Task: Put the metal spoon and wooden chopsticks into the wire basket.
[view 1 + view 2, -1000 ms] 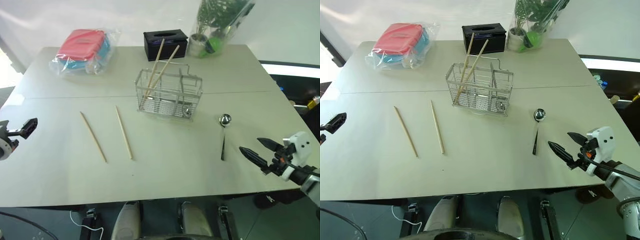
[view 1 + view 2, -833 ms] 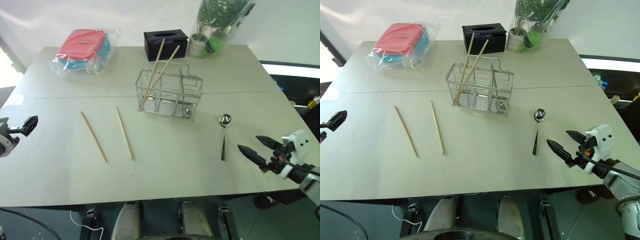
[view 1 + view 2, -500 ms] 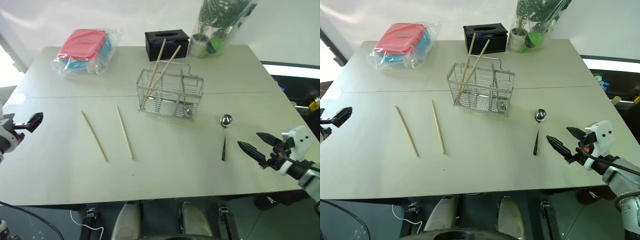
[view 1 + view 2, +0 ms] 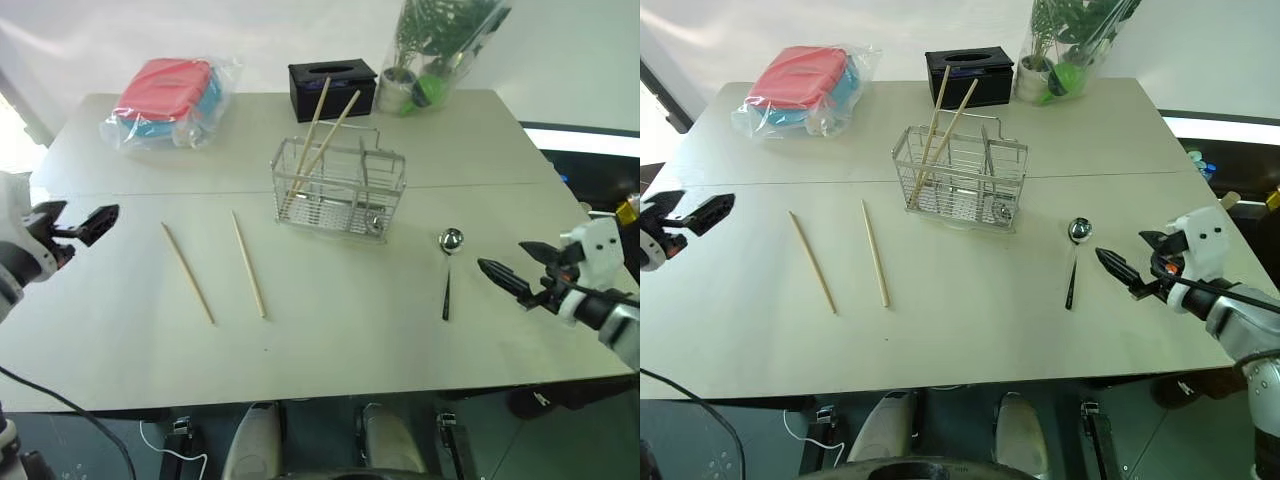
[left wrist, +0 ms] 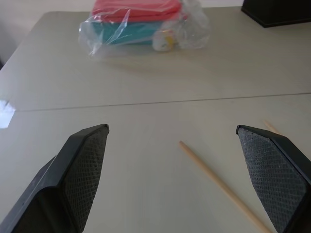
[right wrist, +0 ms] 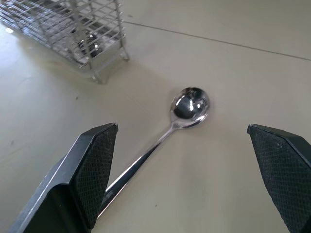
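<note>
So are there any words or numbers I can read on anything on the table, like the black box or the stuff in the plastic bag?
No readable words or numbers anywhere.
Black tissue box: no print shows.
Red and teal things in the clear bag: a small label shows through the bag, too blurred to read.
Wrapped plant: no readable label.
Wire basket, metal spoon, wooden chopsticks: no markings visible.
</note>
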You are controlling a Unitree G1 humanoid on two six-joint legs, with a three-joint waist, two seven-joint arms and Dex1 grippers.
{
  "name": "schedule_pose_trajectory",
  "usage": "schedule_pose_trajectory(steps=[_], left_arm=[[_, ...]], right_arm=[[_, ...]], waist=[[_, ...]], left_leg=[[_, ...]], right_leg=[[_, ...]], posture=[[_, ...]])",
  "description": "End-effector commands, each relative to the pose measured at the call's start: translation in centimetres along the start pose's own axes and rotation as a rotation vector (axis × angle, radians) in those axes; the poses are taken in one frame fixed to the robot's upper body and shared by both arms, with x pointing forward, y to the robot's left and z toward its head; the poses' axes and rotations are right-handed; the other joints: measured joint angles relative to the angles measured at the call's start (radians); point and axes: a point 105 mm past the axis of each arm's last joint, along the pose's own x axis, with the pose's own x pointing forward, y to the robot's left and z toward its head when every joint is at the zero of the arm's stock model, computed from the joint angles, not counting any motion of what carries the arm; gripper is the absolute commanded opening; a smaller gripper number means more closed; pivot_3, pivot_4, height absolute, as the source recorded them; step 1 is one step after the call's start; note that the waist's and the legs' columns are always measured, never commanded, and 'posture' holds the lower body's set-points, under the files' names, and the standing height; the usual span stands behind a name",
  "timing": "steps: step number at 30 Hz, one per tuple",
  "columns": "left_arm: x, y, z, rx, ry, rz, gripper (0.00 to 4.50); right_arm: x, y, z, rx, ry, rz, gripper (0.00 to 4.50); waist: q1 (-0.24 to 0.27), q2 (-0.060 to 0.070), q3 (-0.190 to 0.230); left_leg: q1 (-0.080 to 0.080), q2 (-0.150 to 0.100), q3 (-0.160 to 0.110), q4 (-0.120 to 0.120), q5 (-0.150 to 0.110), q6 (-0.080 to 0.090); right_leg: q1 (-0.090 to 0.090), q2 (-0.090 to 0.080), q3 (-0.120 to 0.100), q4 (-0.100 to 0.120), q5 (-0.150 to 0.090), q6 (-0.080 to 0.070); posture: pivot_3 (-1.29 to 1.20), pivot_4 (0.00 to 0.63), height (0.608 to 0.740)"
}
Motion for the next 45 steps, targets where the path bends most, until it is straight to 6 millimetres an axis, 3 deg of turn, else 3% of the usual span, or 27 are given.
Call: schedule_pose_trajectory(steps=[1,6,10,18,32,37,40,45], left_arm=[[0.0,-5.3,3.4,0.060,-0.077,-0.304,4.43],[-0.1,-11.6,4.5,0.165,-0.051,-0.668,4.43],[-0.8,-14.1,4.1,0.250,0.009,-0.860,4.43],[-1.1,-15.6,3.1,0.339,0.081,-1.016,4.43],[-1.0,-16.7,2.4,0.396,0.085,-1.089,4.43],[-1.7,-17.2,1.9,0.411,0.115,-1.134,4.43],[-1.6,-17.2,2.0,0.419,0.112,-1.134,4.50],[-1.4,-17.4,2.5,0.420,0.094,-1.132,4.50]], right_arm=[[0.8,0.1,1.7,0.035,-0.007,-0.071,4.43],[3.1,0.8,2.0,0.150,0.045,-0.192,4.43],[4.3,1.4,1.2,0.209,0.125,-0.252,4.43],[6.0,1.3,-0.1,0.302,0.292,-0.296,4.43],[9.5,1.5,-1.3,0.422,0.473,-0.278,4.43],[9.9,2.2,-3.1,0.428,0.550,-0.269,4.43],[10.0,3.0,-3.9,0.429,0.574,-0.251,3.54],[9.9,3.9,-5.4,0.440,0.605,-0.252,0.97]], waist=[[0.001,0.000,0.000],[-0.001,0.000,0.000],[-0.005,0.003,0.002],[-0.006,0.004,0.002],[-0.007,0.004,0.002],[-0.008,0.003,0.002],[-0.009,0.002,0.001],[-0.013,-0.002,-0.001]], left_leg=[[0.000,0.000,0.000,0.000,0.000,0.000],[0.000,0.000,0.000,0.000,0.000,0.000],[-0.001,0.000,0.000,-0.002,0.000,0.001],[-0.001,0.000,0.000,-0.001,0.001,0.001],[-0.001,0.000,-0.001,-0.001,0.001,0.002],[-0.001,0.001,-0.002,-0.001,0.001,0.002],[0.000,0.001,-0.002,-0.001,0.001,0.002],[0.001,0.003,-0.002,-0.001,0.001,0.002]], right_leg=[[-0.001,0.000,0.000,0.000,0.000,0.000],[0.001,0.000,0.000,0.000,0.000,0.000],[-0.001,0.001,0.000,0.001,0.000,0.000],[-0.001,0.002,0.000,0.003,0.000,0.000],[-0.003,0.003,0.000,0.009,0.000,0.001],[-0.006,0.003,0.000,0.015,-0.001,0.002],[-0.006,0.004,0.000,0.016,-0.001,0.002],[-0.005,0.005,0.000,0.016,-0.001,0.002]], posture=[[0.00,0.150,0.710],[0.00,0.150,0.710],[0.00,0.150,0.710],[0.00,0.150,0.710],[0.00,0.150,0.710],[0.00,0.150,0.710],[0.00,0.150,0.710],[0.00,0.150,0.710]])
